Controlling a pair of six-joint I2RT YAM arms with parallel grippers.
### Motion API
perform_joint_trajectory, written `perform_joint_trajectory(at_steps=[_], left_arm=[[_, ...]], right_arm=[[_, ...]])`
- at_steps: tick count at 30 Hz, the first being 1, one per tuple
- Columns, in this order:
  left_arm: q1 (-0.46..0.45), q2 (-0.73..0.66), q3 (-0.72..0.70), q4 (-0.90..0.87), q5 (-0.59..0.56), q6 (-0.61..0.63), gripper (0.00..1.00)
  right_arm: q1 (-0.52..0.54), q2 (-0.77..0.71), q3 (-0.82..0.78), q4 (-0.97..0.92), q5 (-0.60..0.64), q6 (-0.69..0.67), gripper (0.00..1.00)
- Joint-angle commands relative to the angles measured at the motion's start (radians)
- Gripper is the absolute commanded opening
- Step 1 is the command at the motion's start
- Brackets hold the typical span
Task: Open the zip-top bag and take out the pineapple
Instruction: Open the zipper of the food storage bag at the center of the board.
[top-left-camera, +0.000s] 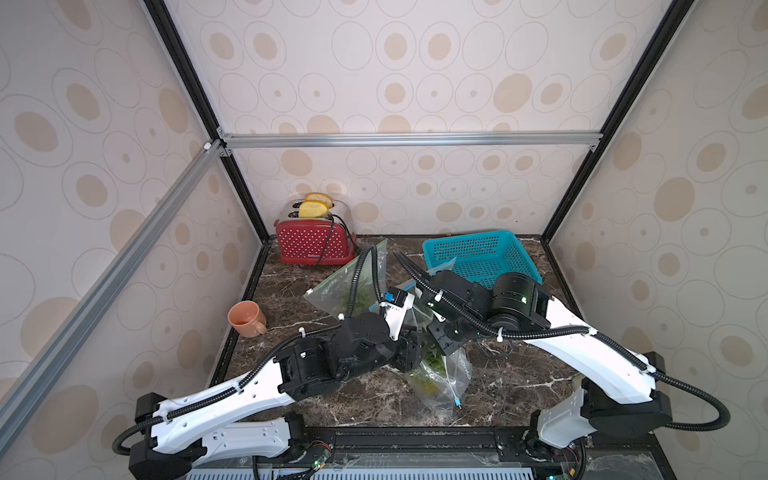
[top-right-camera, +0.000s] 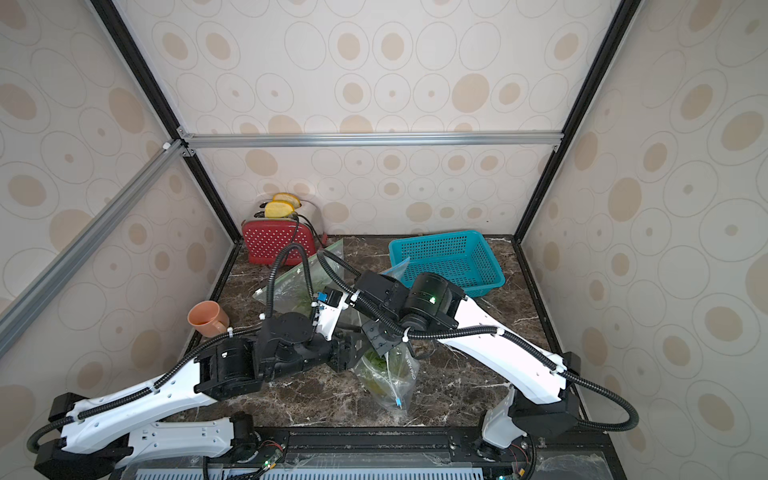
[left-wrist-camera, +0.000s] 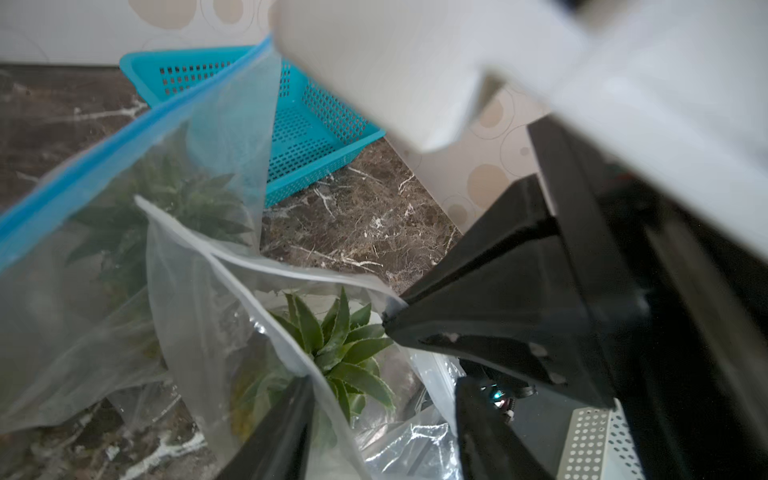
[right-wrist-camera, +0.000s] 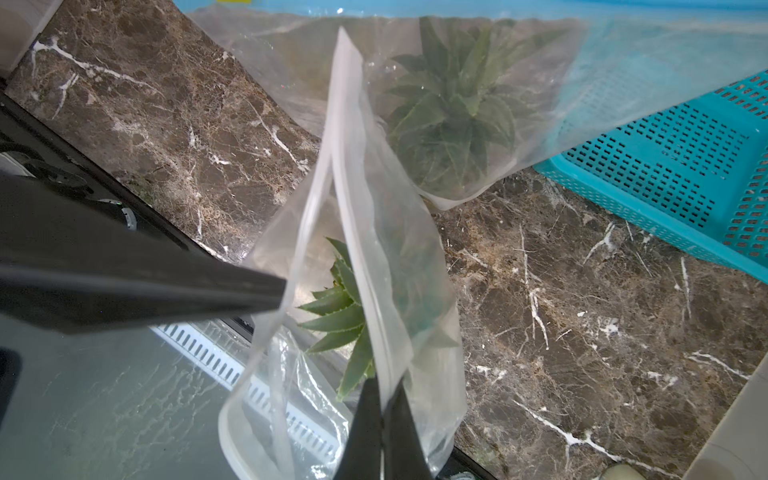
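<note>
The clear zip-top bag (top-left-camera: 446, 376) stands on the marble at centre front, its mouth parted. Inside it, the pineapple (left-wrist-camera: 340, 345) shows its green crown upward, which also appears in the right wrist view (right-wrist-camera: 345, 316). My right gripper (right-wrist-camera: 384, 388) is shut on one side of the bag's rim. My left gripper (left-wrist-camera: 382, 380) is open at the mouth, the crown beyond its fingertips, with one finger (left-wrist-camera: 286, 432) against the opposite wall. In both top views the two grippers (top-left-camera: 415, 353) (top-left-camera: 440, 336) meet over the bag (top-right-camera: 392, 374).
A second clear bag (top-left-camera: 345, 286) with a blue zip strip holds another pineapple behind the arms. A teal basket (top-left-camera: 469, 237) sits at the back right, a red toaster (top-left-camera: 311, 245) at the back left, and an orange mug (top-left-camera: 247, 318) at the left edge.
</note>
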Motion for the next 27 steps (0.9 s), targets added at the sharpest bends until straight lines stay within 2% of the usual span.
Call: perform_joint_trajectory(at_steps=[1,7,10,16,27], left_arm=[[-0.003,0.027,0.072,-0.132,-0.024,-0.005,0.42],[-0.004,0.033,0.113,-0.267,-0.092,-0.038,0.17],[-0.004,0.031,0.122,-0.307,-0.110,-0.042,0.08],[-0.004,0.026,0.175,-0.385,-0.122,-0.048,0.05],[-0.003,0.016,0.337,-0.508,-0.082,-0.091,0.05]], right_arm=[[-0.007,-0.033,-0.020,0.015,0.011,-0.011,0.00],[-0.029,-0.075,-0.047,0.024,0.021,-0.017,0.00],[-0.043,-0.090,-0.048,0.016,0.025,-0.025,0.00],[-0.093,-0.117,-0.045,-0.026,0.027,-0.051,0.00],[-0.150,-0.107,0.015,-0.119,0.012,-0.105,0.00]])
